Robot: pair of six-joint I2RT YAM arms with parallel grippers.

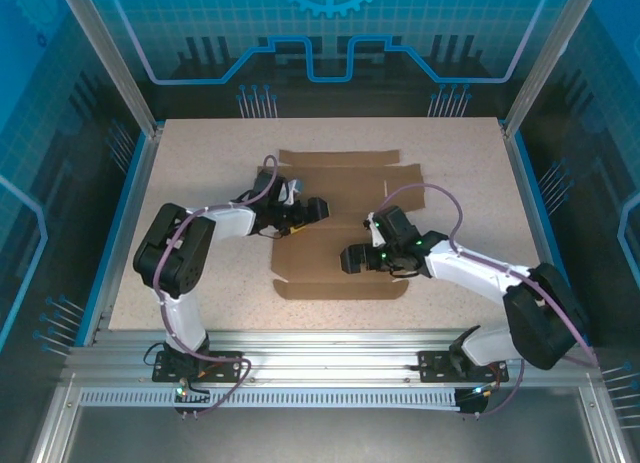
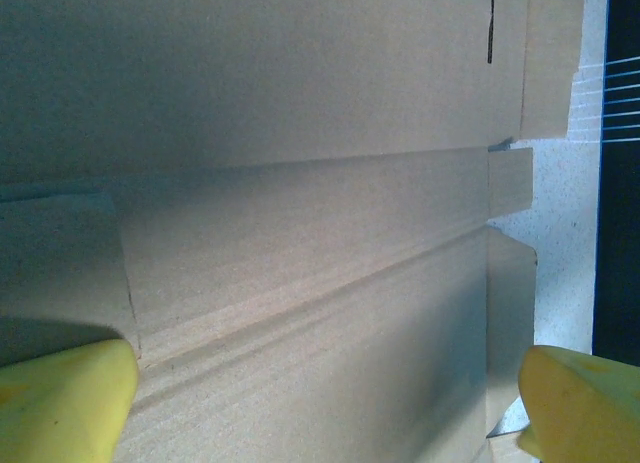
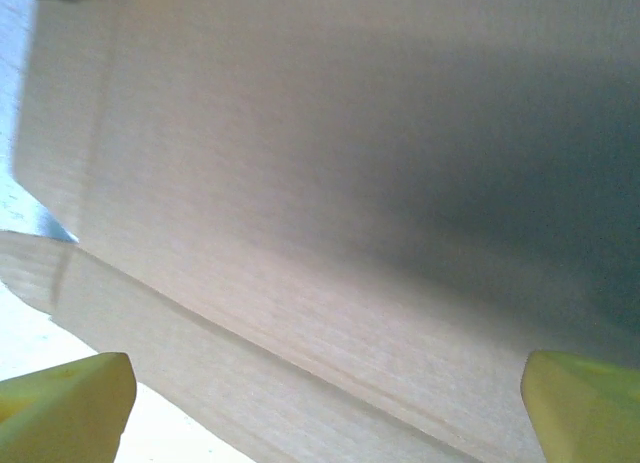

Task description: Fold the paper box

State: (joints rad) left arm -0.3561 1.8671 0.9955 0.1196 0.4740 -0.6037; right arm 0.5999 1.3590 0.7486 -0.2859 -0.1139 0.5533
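Blue-tinted overhead, blurry shadowed wrist views

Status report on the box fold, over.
Left tool open, right tool open, both low over the box. Box lies flat on the table, not yet folded. Nothing in the way.

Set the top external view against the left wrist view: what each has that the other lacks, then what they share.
Top external: the right arm, the right pincer open over the paper box, and its whole flat outline. Left wrist: creases, a dark slot and an edge tab up close. Shared: the box, the speckled table, the open left pincer.
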